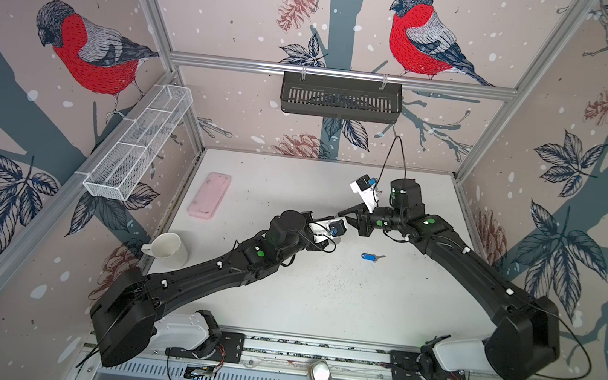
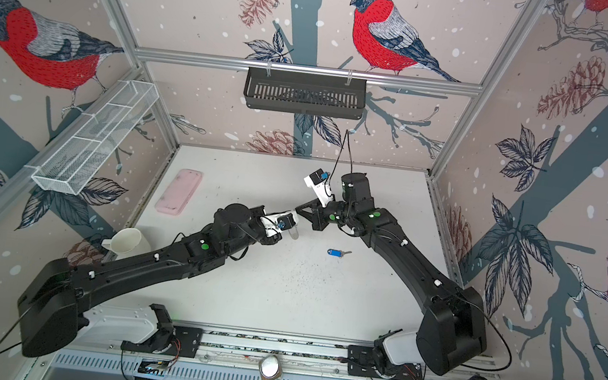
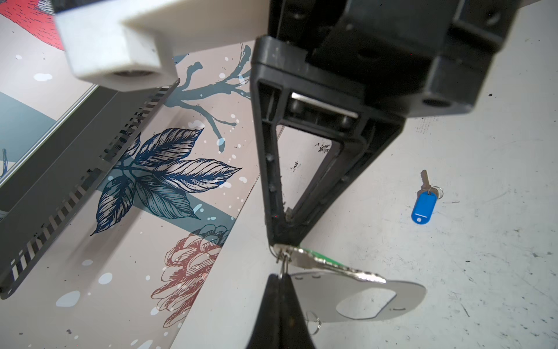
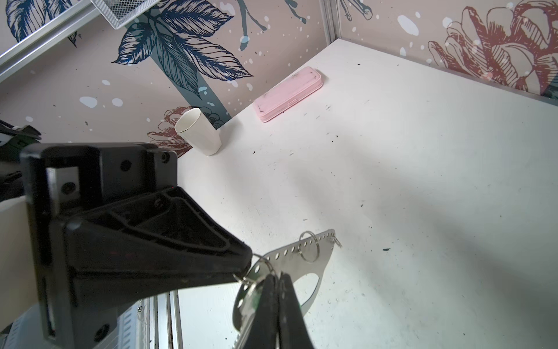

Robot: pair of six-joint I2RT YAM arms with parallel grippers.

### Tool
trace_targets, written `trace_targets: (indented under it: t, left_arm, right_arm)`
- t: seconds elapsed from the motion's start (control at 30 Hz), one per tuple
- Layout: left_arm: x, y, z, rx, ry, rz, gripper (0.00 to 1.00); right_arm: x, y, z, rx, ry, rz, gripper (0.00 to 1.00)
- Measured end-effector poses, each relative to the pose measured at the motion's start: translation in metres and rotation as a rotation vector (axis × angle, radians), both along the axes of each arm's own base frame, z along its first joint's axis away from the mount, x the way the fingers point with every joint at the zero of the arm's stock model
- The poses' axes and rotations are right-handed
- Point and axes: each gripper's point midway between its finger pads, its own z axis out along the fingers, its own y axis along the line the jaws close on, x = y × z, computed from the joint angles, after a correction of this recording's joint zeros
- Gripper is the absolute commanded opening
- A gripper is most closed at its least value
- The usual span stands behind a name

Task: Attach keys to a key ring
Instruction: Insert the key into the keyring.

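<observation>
Pink case (image 1: 210,195) and mug (image 1: 167,247) (upright) stand well apart from blue-tagged key (image 1: 372,257).

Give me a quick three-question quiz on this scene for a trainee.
1. True or false: the blue-tagged key lies on the table.
2. The right gripper holds: A the green-tagged key, B the mug, C the pink case.
3. Fill in: the left gripper is shut on the ____.
Key: 1 true; 2 A; 3 key ring.
</observation>
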Motion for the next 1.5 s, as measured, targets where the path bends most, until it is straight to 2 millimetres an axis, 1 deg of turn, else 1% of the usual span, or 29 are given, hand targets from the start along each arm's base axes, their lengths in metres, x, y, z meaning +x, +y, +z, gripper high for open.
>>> trace_targets:
  t: [0.07,0.17,0.23,0.37,0.47,0.6,0.73,0.83,0.9,1.03,1.1,1.27,1.43,1.5]
  left_arm:
    - [-0.001,0.0,0.001,-0.004,-0.002,-0.004,0.0]
    - [-0.003,0.001,0.003,-0.017,-0.011,-0.01,0.0]
    - [-0.005,0.001,0.006,-0.027,-0.017,-0.016,0.0]
    - [-0.005,0.001,0.019,-0.066,-0.048,-0.014,0.0]
    - [-0.005,0.001,0.021,-0.079,-0.056,-0.012,0.0]
    - [-0.006,0.003,0.021,-0.098,-0.059,-0.01,0.0]
    - [-0.009,0.005,0.024,-0.137,-0.057,-0.011,0.0]
    - [-0.008,0.005,0.03,-0.169,-0.045,-0.027,0.0]
    - [-0.005,0.006,0.037,-0.199,-0.025,-0.045,0.0]
    - [0.001,0.008,0.064,-0.281,-0.003,-0.095,0.0]
    - [0.004,0.008,0.071,-0.302,0.024,-0.127,0.0]
    - [0.017,0.006,0.078,-0.332,0.127,-0.214,0.0]
    - [0.024,-0.003,0.084,-0.31,0.222,-0.328,0.0]
    - [0.026,-0.005,0.086,-0.303,0.255,-0.366,0.0]
  right_arm:
    - [-0.001,-0.001,0.0,0.007,0.007,0.005,0.01]
    - [-0.003,-0.002,0.002,0.023,0.019,0.009,0.1]
    - [-0.002,-0.004,0.002,0.023,0.019,0.004,0.11]
    - [0.003,-0.01,-0.002,0.011,0.027,-0.031,0.17]
    - [0.002,-0.012,0.0,0.016,0.02,-0.034,0.21]
    - [0.004,-0.015,0.003,0.026,0.022,-0.052,0.33]
    - [0.005,-0.021,0.006,0.033,0.006,-0.074,0.39]
    - [0.008,-0.025,0.01,0.044,-0.003,-0.104,0.42]
    - [0.009,-0.027,0.014,0.052,-0.026,-0.117,0.44]
    - [0.015,-0.032,0.025,0.083,-0.065,-0.159,0.44]
    - [0.02,-0.037,0.03,0.097,-0.08,-0.192,0.45]
    - [0.028,-0.045,0.045,0.146,-0.117,-0.245,0.47]
    - [0.035,-0.048,0.063,0.188,-0.167,-0.272,0.52]
    - [0.034,-0.051,0.071,0.199,-0.19,-0.281,0.52]
